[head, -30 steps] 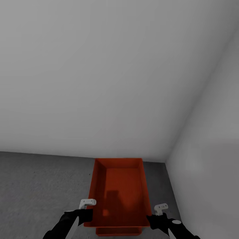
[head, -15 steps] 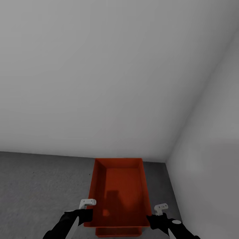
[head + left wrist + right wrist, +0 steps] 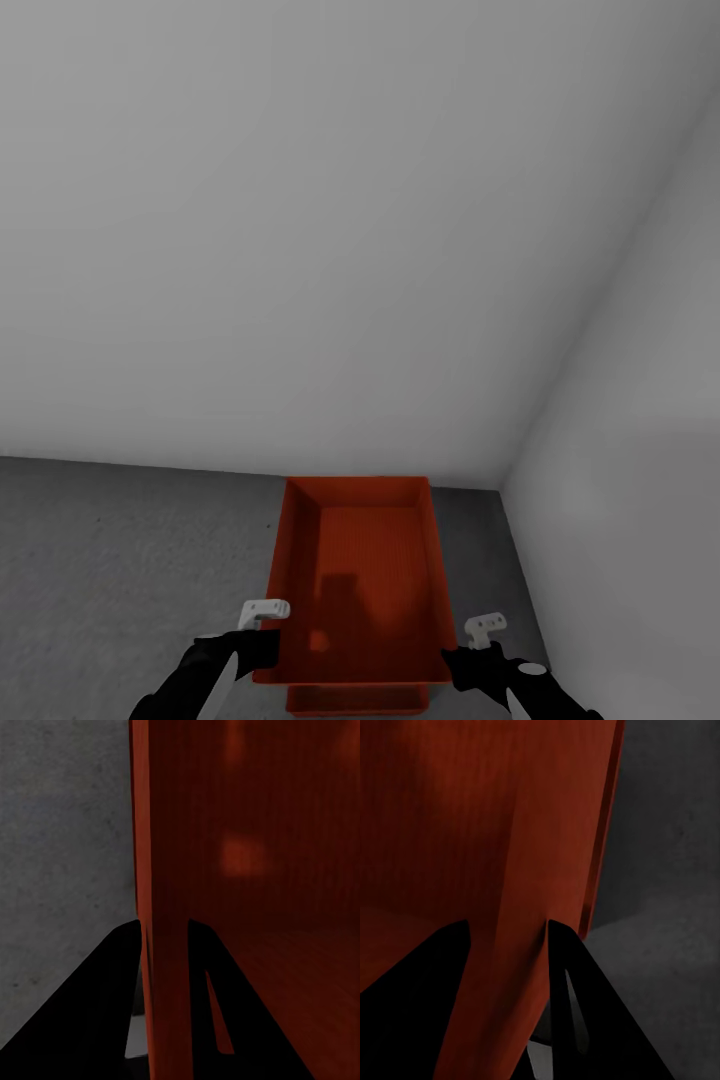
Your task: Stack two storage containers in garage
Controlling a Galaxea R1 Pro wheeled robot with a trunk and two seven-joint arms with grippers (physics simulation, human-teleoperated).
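We hold the upper container (image 3: 352, 580), long axis running near to far, between both arms, left gripper (image 3: 163, 945) and right gripper (image 3: 506, 945) each pinching a side wall, directly over the lower container (image 3: 355, 697) on the floor (image 3: 120, 540).

Bare room corner. Plain white far wall (image 3: 300, 220) fills most of the head view, matte, evenly lit, shading greyer toward its base. Plain white side wall (image 3: 640, 480) meets the far wall at a vertical corner on its right. Dark grey mottled concrete floor (image 3: 110, 550) runs along the far wall's foot, in a narrow strip beside the side wall.
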